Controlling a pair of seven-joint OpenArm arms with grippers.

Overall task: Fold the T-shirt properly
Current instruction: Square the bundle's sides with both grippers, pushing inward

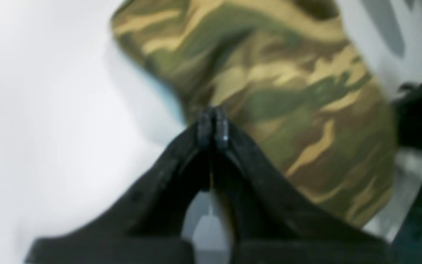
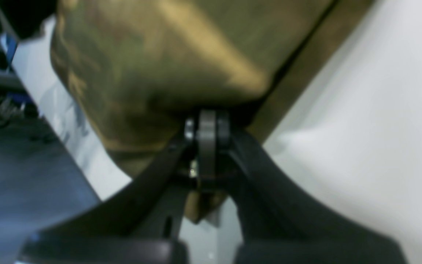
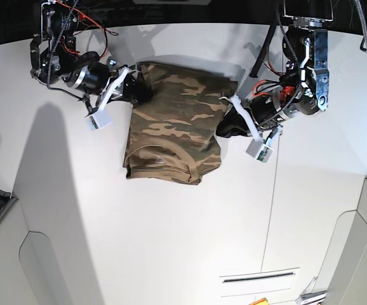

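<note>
The camouflage T-shirt point(image 3: 174, 124) lies folded in a rough rectangle on the white table point(image 3: 139, 241), its neckband end toward the near edge. My left gripper point(image 3: 226, 122) is at the shirt's right edge. In the left wrist view its tips point(image 1: 213, 126) are pressed together at the edge of the shirt point(image 1: 280, 91). My right gripper point(image 3: 139, 92) is at the shirt's far left corner. In the right wrist view its tips point(image 2: 206, 126) are shut with the cloth point(image 2: 152, 69) bunched over and under them.
Both arm bases and loose cables point(image 3: 88, 19) stand along the table's far edge. A narrow slot point(image 3: 256, 277) is in the table at the near right. The table's left edge point(image 3: 15, 190) drops to a dark floor.
</note>
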